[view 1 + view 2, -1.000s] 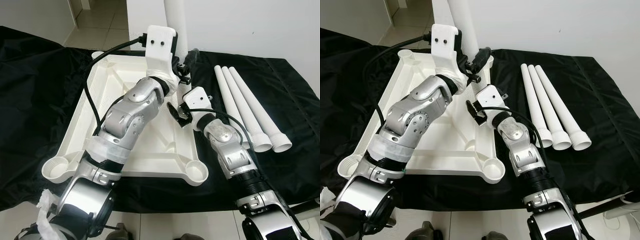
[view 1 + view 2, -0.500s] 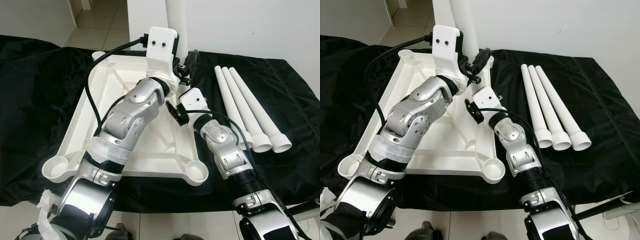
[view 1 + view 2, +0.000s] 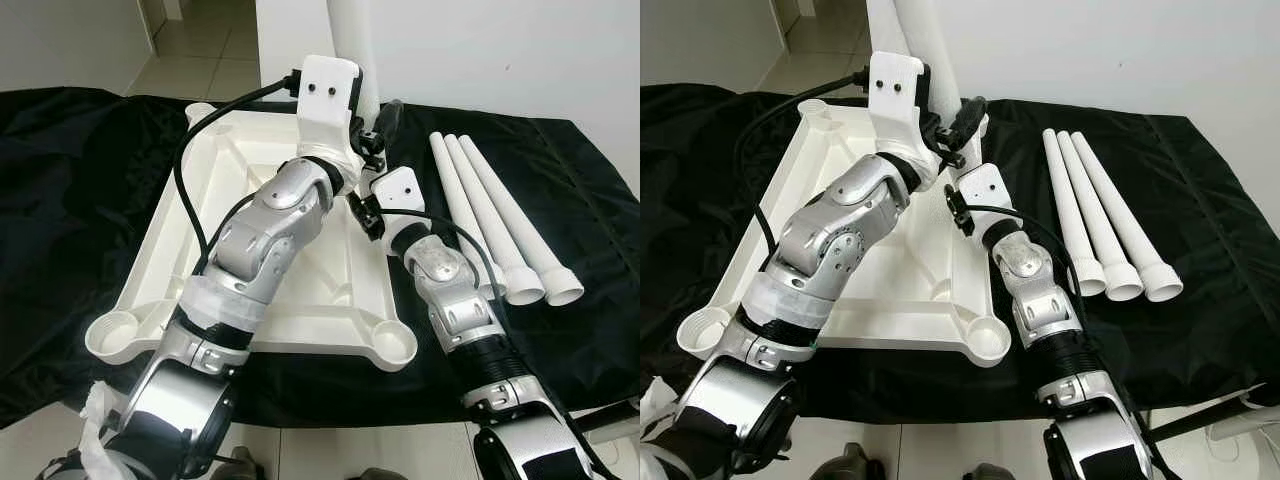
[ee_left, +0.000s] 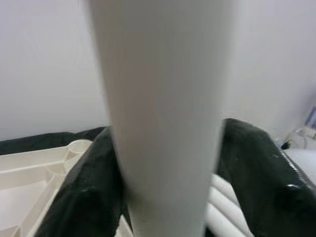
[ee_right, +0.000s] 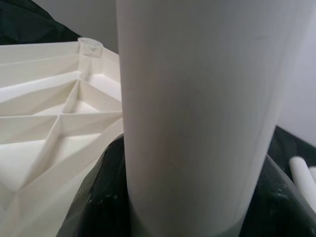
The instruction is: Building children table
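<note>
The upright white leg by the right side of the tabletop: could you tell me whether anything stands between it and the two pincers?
Nothing visible does. The upright white leg stands by the right side of the upturned tabletop; the left pincer and right pincer are right at it, a dark finger on either side in both wrist views.

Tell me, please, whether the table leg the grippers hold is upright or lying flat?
Upright: the leg rises vertically by the overturned tabletop's right side, while three spare legs lie flat.
</note>
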You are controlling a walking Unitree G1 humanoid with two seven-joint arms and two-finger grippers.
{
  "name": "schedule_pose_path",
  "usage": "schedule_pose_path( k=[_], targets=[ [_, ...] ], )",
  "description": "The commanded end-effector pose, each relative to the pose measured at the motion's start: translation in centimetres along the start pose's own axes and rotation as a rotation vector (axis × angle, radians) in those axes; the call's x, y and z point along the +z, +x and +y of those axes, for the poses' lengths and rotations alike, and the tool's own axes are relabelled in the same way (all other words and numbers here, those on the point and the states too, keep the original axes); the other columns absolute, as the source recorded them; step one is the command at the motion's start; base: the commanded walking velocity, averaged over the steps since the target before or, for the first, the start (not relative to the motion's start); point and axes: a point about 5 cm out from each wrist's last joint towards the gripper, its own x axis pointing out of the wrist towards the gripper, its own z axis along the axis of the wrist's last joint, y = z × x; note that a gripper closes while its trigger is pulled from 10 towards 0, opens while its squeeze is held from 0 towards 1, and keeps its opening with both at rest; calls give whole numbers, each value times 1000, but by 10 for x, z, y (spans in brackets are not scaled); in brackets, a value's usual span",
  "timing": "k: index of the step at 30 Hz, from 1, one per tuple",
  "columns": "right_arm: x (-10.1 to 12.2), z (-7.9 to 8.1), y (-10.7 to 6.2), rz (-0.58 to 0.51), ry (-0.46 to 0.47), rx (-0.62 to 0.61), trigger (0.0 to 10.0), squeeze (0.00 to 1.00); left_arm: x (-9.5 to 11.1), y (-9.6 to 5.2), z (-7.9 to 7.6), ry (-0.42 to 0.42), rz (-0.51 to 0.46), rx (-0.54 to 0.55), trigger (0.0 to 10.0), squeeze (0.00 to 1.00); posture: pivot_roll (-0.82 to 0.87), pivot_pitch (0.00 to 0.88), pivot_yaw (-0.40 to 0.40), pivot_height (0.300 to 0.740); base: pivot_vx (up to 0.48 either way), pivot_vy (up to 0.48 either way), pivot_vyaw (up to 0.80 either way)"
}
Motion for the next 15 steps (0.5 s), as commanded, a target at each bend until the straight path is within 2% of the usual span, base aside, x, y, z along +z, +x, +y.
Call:
schedule_pose_path(
  k=[1, 4, 5, 9, 13, 15],
  targets=[
    [0, -3, 2, 7, 32, -31, 10000, 0, 0, -2, -7, -7, -1, -133, 10000, 1000, -70, 0, -2, 740, 0, 0, 0],
    [-2, -2, 1, 17, 66, -48, 10000, 0, 2, -2, -6, -17, -4, -125, 10000, 1000, -72, 0, 2, 740, 0, 0, 0],
    [-4, -2, -1, 25, 92, -69, 10000, 0, 4, -3, -7, -66, -15, -140, 10000, 0, -76, 0, 7, 740, 0, 0, 0],
    [-5, -2, -2, 30, 106, -92, 10000, 0, 7, -3, -8, -117, -25, -150, 10000, 0, -77, 0, 10, 740, 0, 0, 0],
    [-7, -4, -3, 35, 137, -118, 10000, 0, 8, -3, -6, -130, -33, -145, 10000, 0, -76, 0, 16, 740, 0, 0, 0],
    [-11, -8, -5, 44, 178, -155, 10000, 0, 9, -5, -3, -143, -41, -136, 10000, 0, -71, 0, 25, 740, 0, 0, 0]
  ],
)
